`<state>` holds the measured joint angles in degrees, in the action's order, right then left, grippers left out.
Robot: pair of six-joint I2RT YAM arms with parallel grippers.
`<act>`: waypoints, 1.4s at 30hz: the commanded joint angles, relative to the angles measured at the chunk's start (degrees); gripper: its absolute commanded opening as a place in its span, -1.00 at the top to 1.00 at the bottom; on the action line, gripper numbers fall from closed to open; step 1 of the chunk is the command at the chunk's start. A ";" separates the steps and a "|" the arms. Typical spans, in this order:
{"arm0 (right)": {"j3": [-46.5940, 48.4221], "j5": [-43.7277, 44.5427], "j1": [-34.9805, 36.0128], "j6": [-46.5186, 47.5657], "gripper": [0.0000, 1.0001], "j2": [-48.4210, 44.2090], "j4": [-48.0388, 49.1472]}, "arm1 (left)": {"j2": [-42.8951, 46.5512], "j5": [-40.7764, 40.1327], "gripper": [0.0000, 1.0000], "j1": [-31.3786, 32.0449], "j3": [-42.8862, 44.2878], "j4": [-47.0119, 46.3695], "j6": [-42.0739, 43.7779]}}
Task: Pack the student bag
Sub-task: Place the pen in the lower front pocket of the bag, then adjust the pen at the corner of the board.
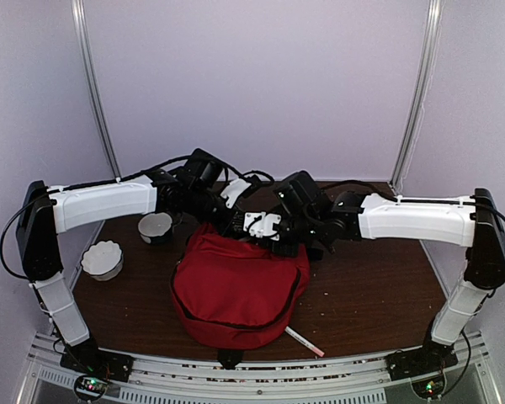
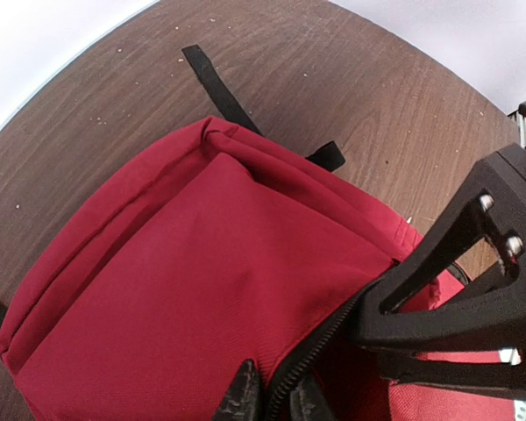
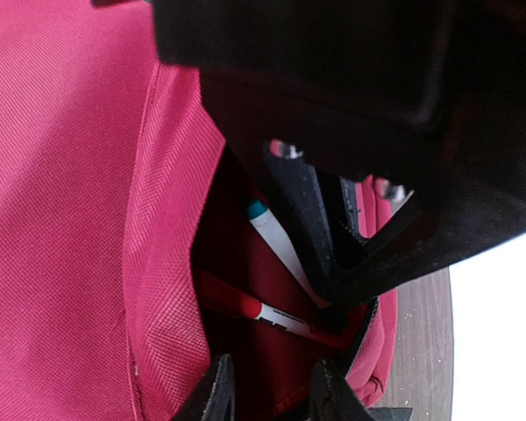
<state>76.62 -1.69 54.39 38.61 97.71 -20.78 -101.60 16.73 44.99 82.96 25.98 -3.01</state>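
At mid-table, just beyond the arm bases, the large red fabric student bag (image 1: 236, 295) is laid flat on the brown wooden table (image 1: 379, 286), its mouth to the far side. Its black zipper edge (image 2: 320, 346) is pinched by the left gripper (image 2: 272, 400), so the opening is held agape. The right gripper (image 3: 274, 395) is poised over that opening, fingers spread, nothing between them. Noted inside: a red-capped marker (image 3: 263, 313) and a white teal-capped pen (image 3: 272, 237). Risks judged: the mouth could collapse if the pinched edge slips, and the crowded grippers could be knocked together. A slim pink-tipped pen (image 1: 304, 341) lies unpacked at near right.
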 commanded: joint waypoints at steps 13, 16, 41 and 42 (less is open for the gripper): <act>3.60 -12.37 -0.43 -9.04 0.34 -11.35 -23.04 | 1.59 0.50 0.75 -0.06 1.01 -1.82 -0.19; -0.95 -18.04 0.01 -7.54 0.32 -13.76 -27.36 | 1.41 0.65 0.74 -0.03 1.07 -1.81 -0.27; -22.44 1.83 23.11 -6.18 0.26 -5.87 -15.17 | 1.05 1.54 0.75 -0.05 1.07 -1.81 -0.53; -22.60 2.35 23.13 -6.18 0.25 -5.44 -14.89 | 1.05 1.46 0.75 -0.07 1.07 -1.81 -0.51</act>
<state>55.09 -4.03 77.19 33.78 90.15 -38.24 -101.58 16.97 45.01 82.96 26.02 -3.16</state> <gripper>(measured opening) 0.370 0.126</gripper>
